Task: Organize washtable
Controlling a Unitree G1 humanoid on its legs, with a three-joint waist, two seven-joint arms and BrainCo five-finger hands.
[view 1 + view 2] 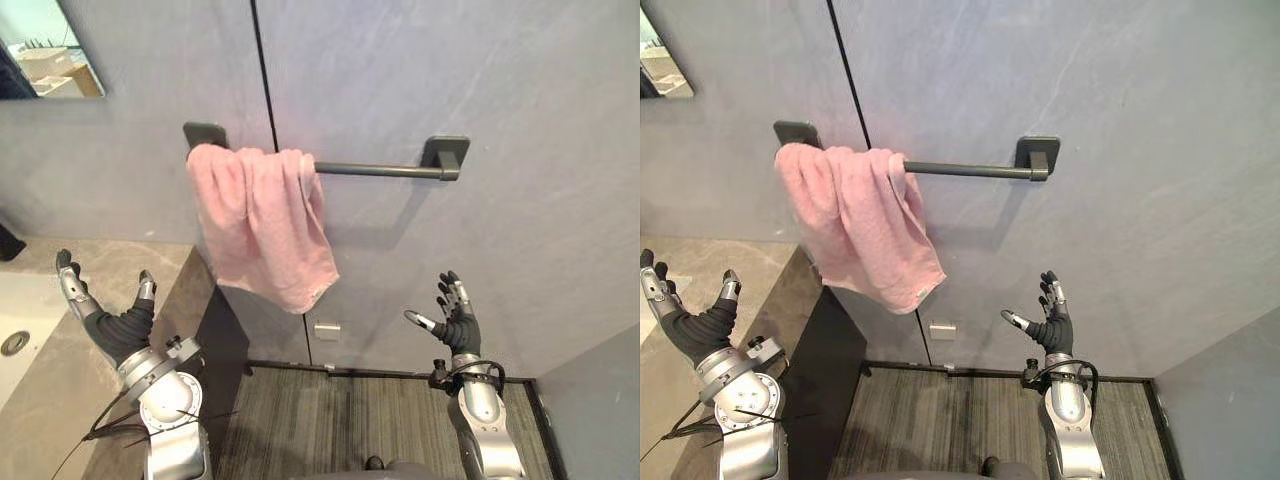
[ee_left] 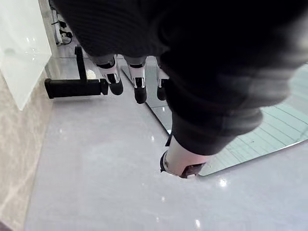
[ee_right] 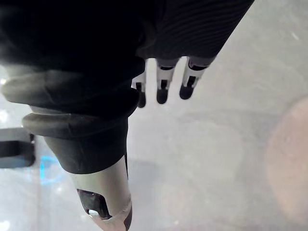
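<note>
I see the L hand (image 1: 112, 328) with fingers (image 1: 66, 278) straight and spread wide, thumb apart, palm empty. It's raised, fingertips up, over the beige stone washtable worktop (image 1: 50, 395) near its right edge. R hand (image 1: 457, 322) is likewise: fingers fanned apart, thumb out to the side, gripping nothing, held upright in front of the grey wall (image 1: 520, 90), well right of the worktop. White sink basin (image 1: 22, 305) sits at the worktop's left side w/ 1 round metal drain (image 1: 15, 343) in it. Pink terry towel (image 1: 260, 225) hangs draped over the left end of the dark grey metal wall bar (image 1: 380, 170), well apart from the 2 hands.
</note>
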